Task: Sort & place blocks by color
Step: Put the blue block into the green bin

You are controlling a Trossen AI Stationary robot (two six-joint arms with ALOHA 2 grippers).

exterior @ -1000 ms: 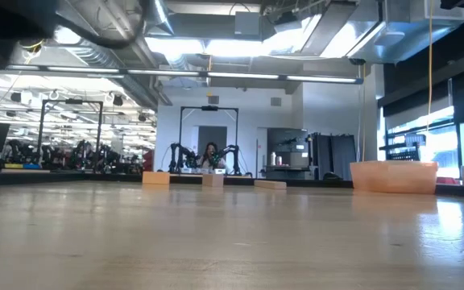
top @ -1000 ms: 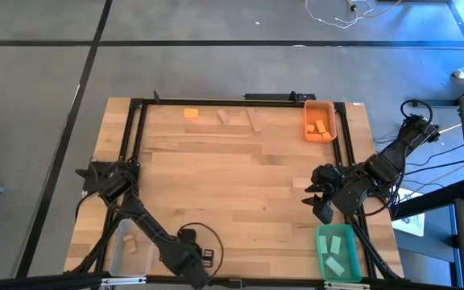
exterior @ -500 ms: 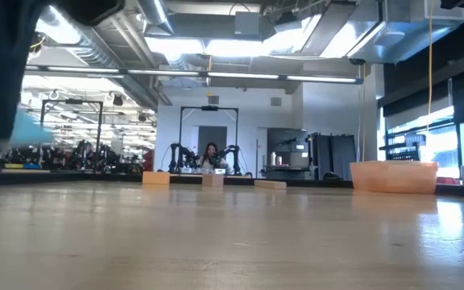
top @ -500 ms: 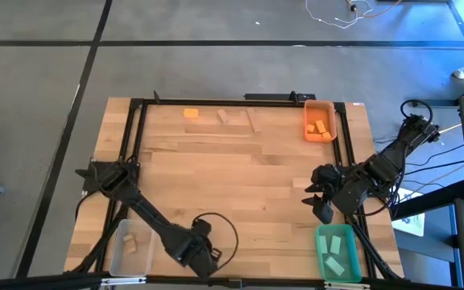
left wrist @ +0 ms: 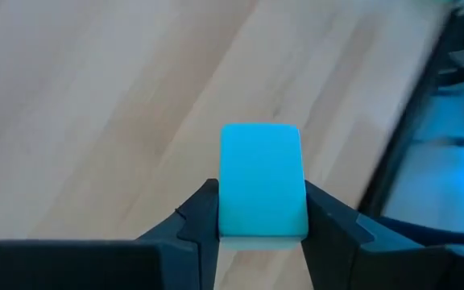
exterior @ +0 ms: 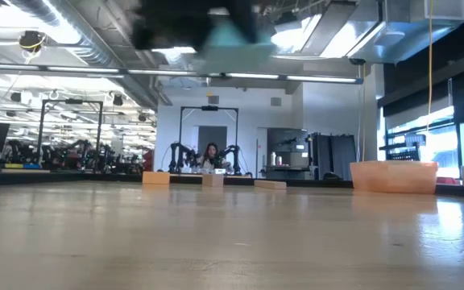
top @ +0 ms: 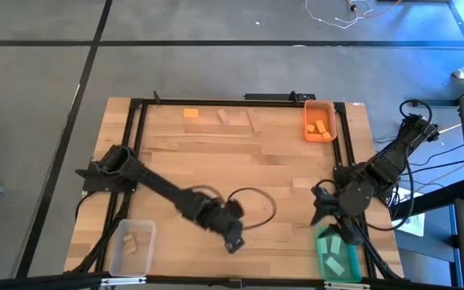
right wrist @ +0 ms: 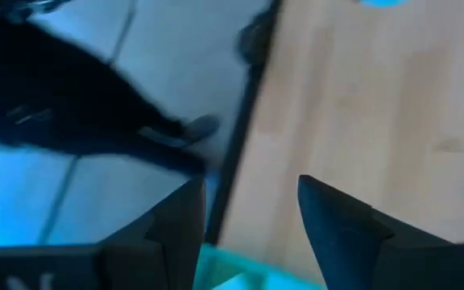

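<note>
My left gripper [top: 233,243] is over the near middle of the table, shut on a teal block [left wrist: 263,181]. In the low view the block is a teal blur [exterior: 232,36] high above the tabletop. My right gripper [top: 322,211] is open and empty at the table's right, just on the far side of the green bin [top: 338,256], which holds teal blocks. An orange block [top: 191,113] and two pale wood blocks [top: 224,117] [top: 254,121] lie flat by the far edge. The orange bin [top: 319,121] holds orange blocks, and the clear bin [top: 131,246] holds two wood blocks. My left gripper pinches the teal block by its two long sides [left wrist: 232,216], near one end, between the two fingers. Most of the block juts out past the fingertips. It is lifted clear of the table.
A black frame [top: 135,145] runs along the table's left, far and right sides. A loop of black cable [top: 252,205] hangs by the left arm. The bare wooden middle of the table [top: 240,161] is open.
My left gripper has swung from the near edge beside the clear bin toward the table's right and a little toward the far side, carrying the teal block clear of the table. My right arm has shifted slightly toward the near edge, over the green bin.
</note>
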